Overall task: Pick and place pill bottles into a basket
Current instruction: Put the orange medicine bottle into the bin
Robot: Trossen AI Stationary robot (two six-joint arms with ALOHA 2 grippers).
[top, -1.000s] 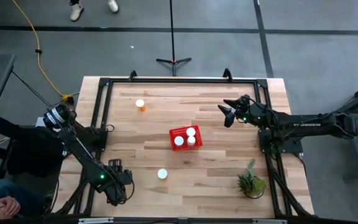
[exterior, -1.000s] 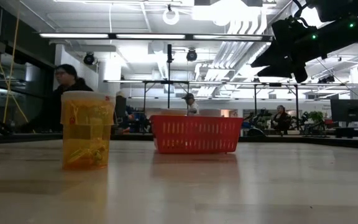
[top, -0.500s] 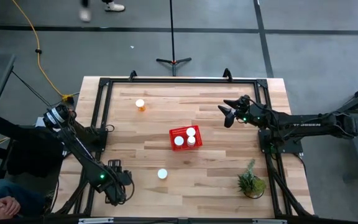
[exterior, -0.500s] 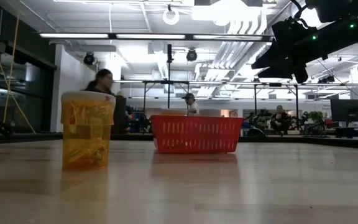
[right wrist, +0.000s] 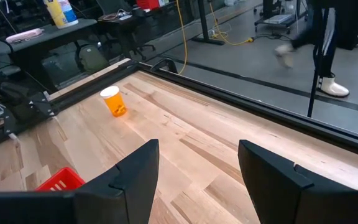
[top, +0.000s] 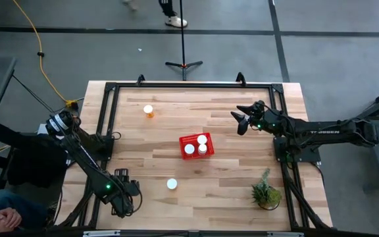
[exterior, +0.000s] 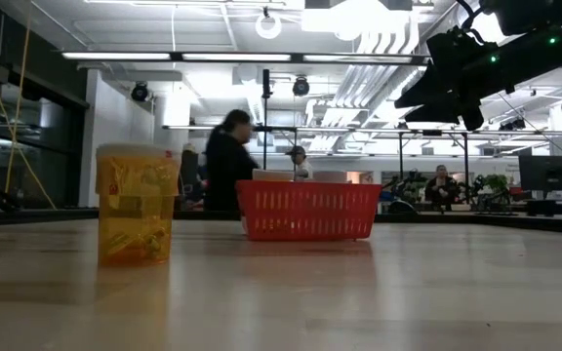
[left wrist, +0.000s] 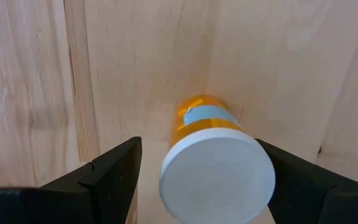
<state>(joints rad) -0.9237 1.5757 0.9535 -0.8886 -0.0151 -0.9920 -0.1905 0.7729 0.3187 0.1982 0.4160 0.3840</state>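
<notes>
left gripper [left wrist: 197, 149] is hovering at the near-left corner of the table [top: 229, 178], looking down on a pill bottle [left wrist: 213, 165] that is sitting between my two dark fingers [left wrist: 110, 168]. i am holding the jaws wide, with bare wood showing between one finger and the cap, so i am straddling it and not gripping it. i judge i am standing this way to line up around the cap before closing. whether this is the bottle standing alone [top: 172, 184] near my arm in the high view, i cannot tell

right gripper [top: 237, 122] is waiting above the far-right part of the table, fingers parted and carrying nothing, well clear of the basket [top: 184, 140], probably so that it is not crossing my path

the red basket is sitting about mid-table, and three white caps [top: 189, 149] are showing inside it. one more bottle [top: 149, 110] is standing well apart, toward the far-left side

the bottle under me is showing a round, flat white cap with a ribbed edge, wider than the orange translucent body, which is wearing a pale blue label. it looks light and smooth, so i am expecting it to tip or slip if i am pinching off-centre
</notes>
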